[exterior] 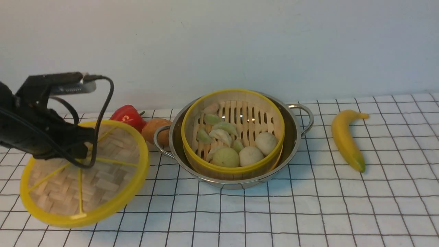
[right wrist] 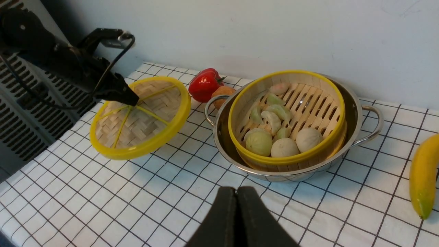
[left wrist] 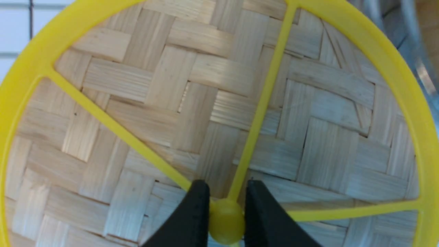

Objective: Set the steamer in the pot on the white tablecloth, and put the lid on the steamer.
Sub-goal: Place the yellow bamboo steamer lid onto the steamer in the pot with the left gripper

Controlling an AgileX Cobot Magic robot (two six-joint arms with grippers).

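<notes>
Two jaws of my left gripper [left wrist: 226, 187] pinch the small round knob [left wrist: 226, 219] at the centre of the lid [exterior: 84, 173]. The lid hangs tilted beneath them, a flat woven bamboo disc with a yellow rim and thin yellow spokes. I judge that so small and smooth a hold could let the lid swivel or slip. If it goes across tilted, its low edge could catch the near handle of the pot [exterior: 295, 137]. The steamer [exterior: 236, 169] sits uncovered in that pot on the tablecloth [exterior: 308, 212], well off to my left jaws' right. My right gripper [right wrist: 236, 192] is closed on nothing.
</notes>
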